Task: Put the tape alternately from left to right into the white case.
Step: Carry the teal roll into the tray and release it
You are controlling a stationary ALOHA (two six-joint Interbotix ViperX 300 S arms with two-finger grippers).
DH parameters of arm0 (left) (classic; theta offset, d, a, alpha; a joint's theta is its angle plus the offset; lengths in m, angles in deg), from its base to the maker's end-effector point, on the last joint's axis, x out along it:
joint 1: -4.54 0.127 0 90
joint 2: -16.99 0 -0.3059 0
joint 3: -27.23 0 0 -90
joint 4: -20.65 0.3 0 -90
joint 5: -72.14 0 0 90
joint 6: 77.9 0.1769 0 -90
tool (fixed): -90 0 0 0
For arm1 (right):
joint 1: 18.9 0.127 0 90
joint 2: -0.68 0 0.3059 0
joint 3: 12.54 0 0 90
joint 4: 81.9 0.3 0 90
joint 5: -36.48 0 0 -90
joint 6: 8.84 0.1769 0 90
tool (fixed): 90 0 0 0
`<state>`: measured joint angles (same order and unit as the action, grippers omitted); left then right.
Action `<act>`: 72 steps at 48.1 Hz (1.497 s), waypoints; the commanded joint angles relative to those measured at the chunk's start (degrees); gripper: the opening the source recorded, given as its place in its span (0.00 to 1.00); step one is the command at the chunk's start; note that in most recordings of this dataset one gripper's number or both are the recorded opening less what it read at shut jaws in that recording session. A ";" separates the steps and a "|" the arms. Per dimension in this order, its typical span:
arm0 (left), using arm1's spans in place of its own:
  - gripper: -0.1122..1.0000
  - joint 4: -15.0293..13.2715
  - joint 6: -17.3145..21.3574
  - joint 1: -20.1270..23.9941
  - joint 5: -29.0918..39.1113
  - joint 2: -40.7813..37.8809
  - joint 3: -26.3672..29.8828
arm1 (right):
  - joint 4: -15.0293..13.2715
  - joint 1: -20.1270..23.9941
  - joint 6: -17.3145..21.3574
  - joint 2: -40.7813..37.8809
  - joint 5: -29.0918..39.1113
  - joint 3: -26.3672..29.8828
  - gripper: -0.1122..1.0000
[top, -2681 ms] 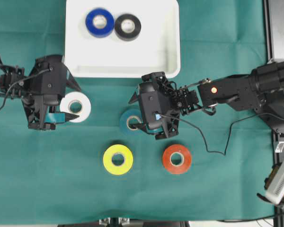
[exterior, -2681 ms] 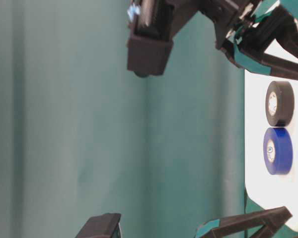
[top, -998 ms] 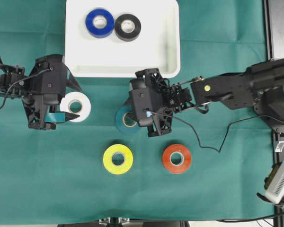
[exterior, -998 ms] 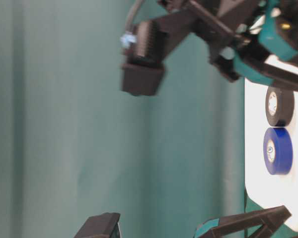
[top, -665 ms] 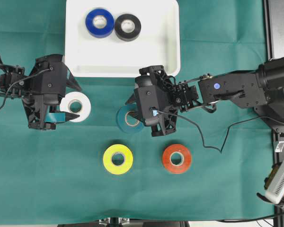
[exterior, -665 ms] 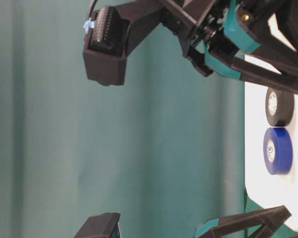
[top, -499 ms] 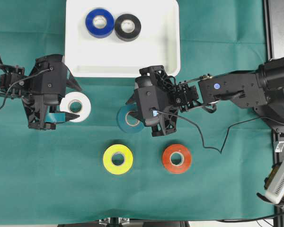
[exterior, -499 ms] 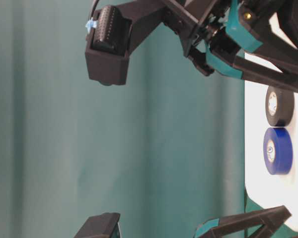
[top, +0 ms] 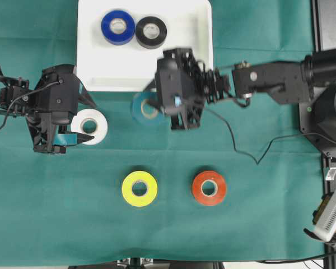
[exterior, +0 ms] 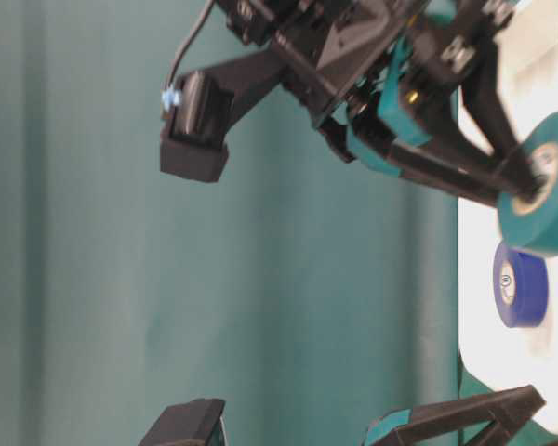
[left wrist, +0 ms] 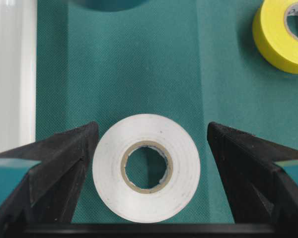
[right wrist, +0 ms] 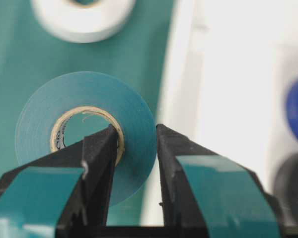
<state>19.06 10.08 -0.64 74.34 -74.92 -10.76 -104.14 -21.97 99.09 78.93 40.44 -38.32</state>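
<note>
teal tape (top: 144,108) is up off the table now, jaws of the right gripper (right wrist: 134,148) clamped on its wall, and it's swung from mid-frame to just below the white case (top: 201,67) rim. blue tape (top: 118,26) and black tape (top: 151,32) already sit inside. left gripper (left wrist: 149,163) waits, jaws wide apart around the white tape (left wrist: 146,167). third drop looks close.

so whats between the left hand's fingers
The white tape, lying flat on the green cloth between the open left hand, untouched; the left wrist view shows it.
</note>
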 commanded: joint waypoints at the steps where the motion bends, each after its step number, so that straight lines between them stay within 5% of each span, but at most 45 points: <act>1: 0.65 -0.09 0.00 -0.09 -0.18 0.53 0.79 | -0.18 -2.46 0.09 1.93 -0.53 1.49 0.30; 18: 0.65 0.00 0.00 -0.18 -0.26 0.44 0.79 | -0.79 -10.28 0.00 -1.05 -1.85 1.67 0.30; 46: 0.65 0.00 0.00 -0.18 -0.18 0.44 0.62 | -0.88 -11.87 0.26 -2.29 -2.64 1.76 0.30; 49: 0.65 0.00 0.00 -0.18 -0.18 0.53 0.53 | -0.88 -11.87 0.26 -2.29 -2.64 1.67 0.36; 56: 0.65 0.00 0.00 -0.26 -0.18 0.53 0.53 | -0.88 -11.87 0.26 -2.29 -2.64 1.05 0.72; 72: 0.65 0.00 0.00 -0.26 -0.18 0.53 0.53 | -0.88 -11.07 0.35 -1.85 -2.64 0.70 0.72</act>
<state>19.15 10.08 -0.64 74.34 -74.92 -10.76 -104.93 -33.66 99.26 75.85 38.24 -38.14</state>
